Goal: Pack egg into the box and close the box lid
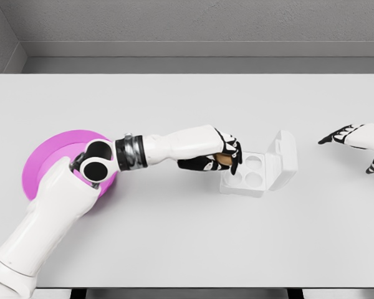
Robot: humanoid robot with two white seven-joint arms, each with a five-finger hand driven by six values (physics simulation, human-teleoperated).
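A white egg box (254, 180) lies open right of the table's middle, its lid (283, 159) tilted up on the right side. Three round wells show in its tray. My left hand (224, 161) hovers at the box's left edge, fingers curled around a brown egg (223, 160) that peeks out between them. The egg is just above the tray's left part. My right hand (352, 138) rests at the far right of the table, fingers spread, holding nothing.
A magenta plate (53, 159) sits at the left, partly hidden by my left elbow. The white table (187, 243) ends at a grey wall behind.
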